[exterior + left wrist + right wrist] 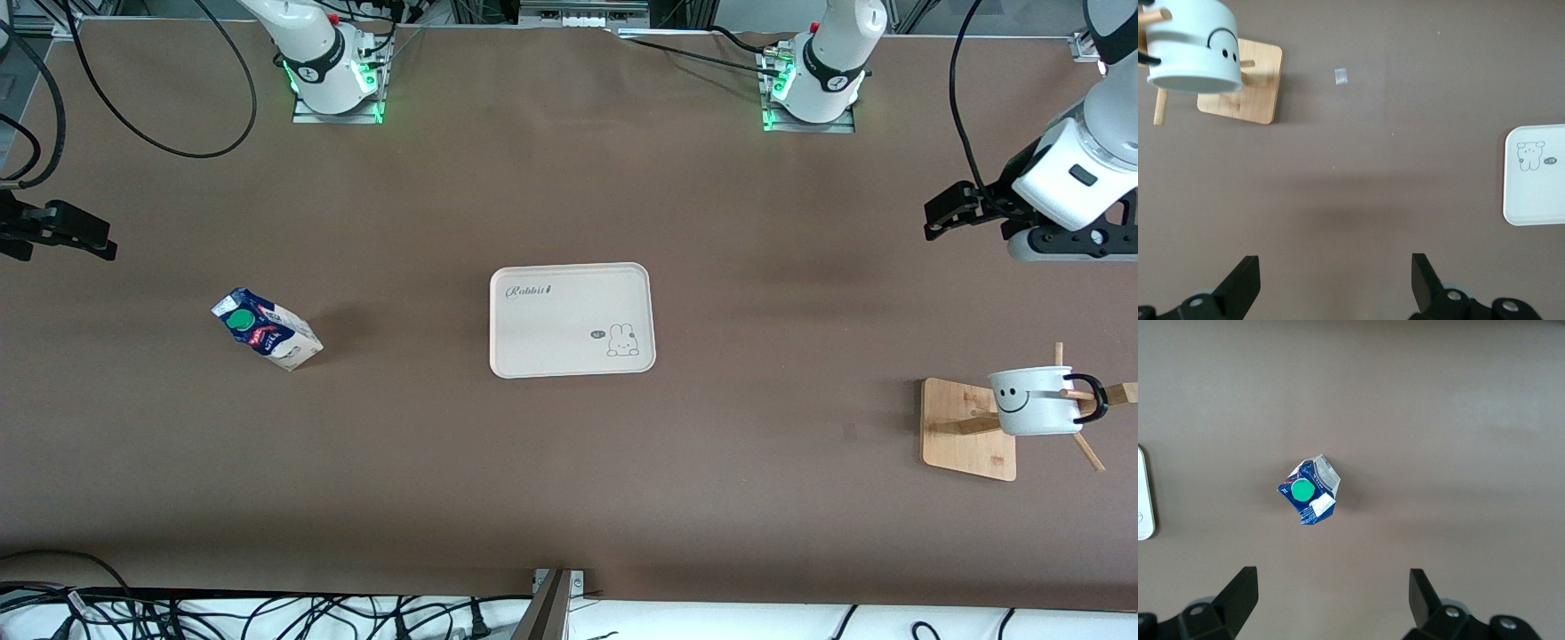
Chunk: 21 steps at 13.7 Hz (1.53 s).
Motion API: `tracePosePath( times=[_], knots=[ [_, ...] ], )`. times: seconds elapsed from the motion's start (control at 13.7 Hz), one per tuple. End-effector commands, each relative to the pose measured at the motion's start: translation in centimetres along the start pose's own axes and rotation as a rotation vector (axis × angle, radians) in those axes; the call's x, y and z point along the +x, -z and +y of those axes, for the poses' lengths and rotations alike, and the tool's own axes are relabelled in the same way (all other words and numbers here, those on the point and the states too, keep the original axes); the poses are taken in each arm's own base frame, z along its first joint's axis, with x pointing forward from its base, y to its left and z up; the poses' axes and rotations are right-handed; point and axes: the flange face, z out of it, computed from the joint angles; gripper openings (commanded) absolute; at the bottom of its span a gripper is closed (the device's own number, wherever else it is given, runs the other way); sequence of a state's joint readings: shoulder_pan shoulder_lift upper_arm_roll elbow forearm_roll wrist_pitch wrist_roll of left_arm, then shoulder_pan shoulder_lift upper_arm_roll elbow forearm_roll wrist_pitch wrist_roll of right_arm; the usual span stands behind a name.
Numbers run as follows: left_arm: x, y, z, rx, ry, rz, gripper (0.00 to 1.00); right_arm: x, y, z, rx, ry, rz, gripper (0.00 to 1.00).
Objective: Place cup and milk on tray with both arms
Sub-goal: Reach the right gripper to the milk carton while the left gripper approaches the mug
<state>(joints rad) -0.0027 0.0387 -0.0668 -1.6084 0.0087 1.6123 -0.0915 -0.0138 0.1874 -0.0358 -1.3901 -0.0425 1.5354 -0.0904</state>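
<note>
Front view shows the tray (572, 320) lying bare in the middle of the desk (569, 462), with nothing on it yet. The milk (266, 328) stands toward the right arm's end of the desk, well apart from the tray. The cup (1036, 400) hangs by its handle on a wooden rack (969, 429) toward the left arm's end.

The right claw (1331, 600) hangs above the milk with its fingers spread wide, holding nothing. The left claw (1335, 283) is over bare desk near the rack, also spread wide and empty.

The carton is probably light and its card walls would dent, so a gentle pinch across the flat sides below the cap seems best. The cup looks stiff, smooth and breakable; taking it by the rim or wall and lifting it off the peg seems safest.
</note>
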Motion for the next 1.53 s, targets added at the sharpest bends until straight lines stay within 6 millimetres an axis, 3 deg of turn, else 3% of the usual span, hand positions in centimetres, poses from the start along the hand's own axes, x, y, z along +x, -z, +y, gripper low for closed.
tracePosePath(
  times=[0.0,0.22,0.44,0.58,0.8,1.02,1.17,1.46],
  knots=[
    [3.8,-1.3,0.7,0.009,0.004,-0.022,1.0,0.8,-2.2,-0.5,0.017,0.039,-0.043,1.0],
    [7.2,-4.0,-0.1,0.004,0.007,-0.044,1.0,2.1,-5.4,-0.7,0.028,0.128,-0.093,1.0],
    [7.7,-4.4,-0.6,0.013,0.084,0.004,1.0,3.7,-9.1,-0.9,0.043,0.245,-0.139,1.0],
    [6.8,-5.2,-0.7,0.011,0.194,0.028,1.0,5.1,-13.1,-1.1,0.083,0.371,-0.181,1.0],
    [4.3,-6.5,-1.2,-0.005,0.255,0.142,1.0,6.2,-17.1,-1.8,0.185,0.466,-0.197,1.0],
    [1.5,-8.6,-3.5,-0.021,0.288,0.262,1.0,6.9,-18.0,-2.1,0.186,0.532,-0.171,1.0],
    [0.7,-10.3,-5.9,-0.026,0.325,0.326,1.0,7.0,-18.6,-2.1,0.189,0.566,-0.178,1.0],
    [0.1,-13.2,-8.7,-0.051,0.363,0.5,1.0,7.1,-19.1,-1.9,0.195,0.669,-0.177,1.0]
  ],
)
